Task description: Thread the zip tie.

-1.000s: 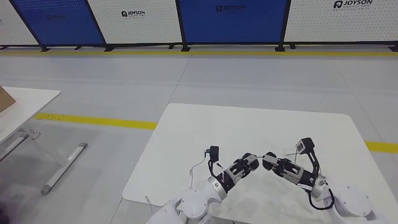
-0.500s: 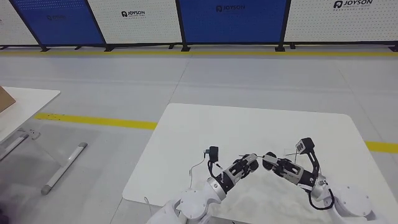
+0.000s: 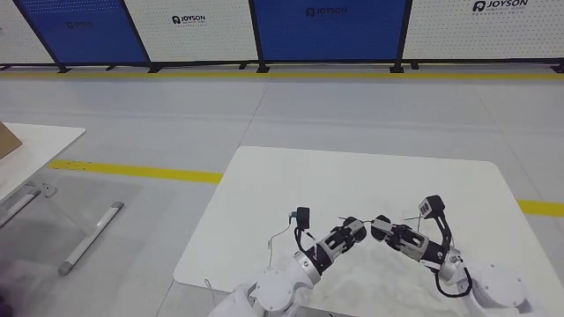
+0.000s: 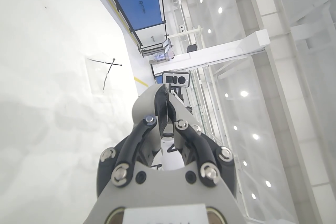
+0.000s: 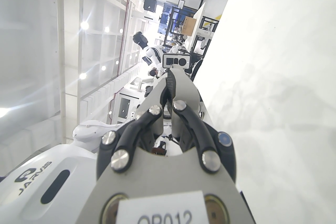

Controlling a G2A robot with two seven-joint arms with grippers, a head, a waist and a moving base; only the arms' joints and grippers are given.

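**Zip tie in the left claw, grippers nose to nose at lower centre of the top view**

Left gripper (image 4: pixel 165 89): closed on the zip tie (image 4: pixel 167 110), a thin black strip edge-on between its pads. Right gripper (image 5: pixel 169 78), tip to tip with it over the table (image 3: pixel 352 176): closed; what it pinches, cannot tell. Judgement: the tie is light, springy and slick, so hold just behind the tip or it bows. Spare ties (image 4: pixel 107 70) lie mid-left in the left wrist view.

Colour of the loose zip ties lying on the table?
Black zip ties; clearest in the left wrist view.
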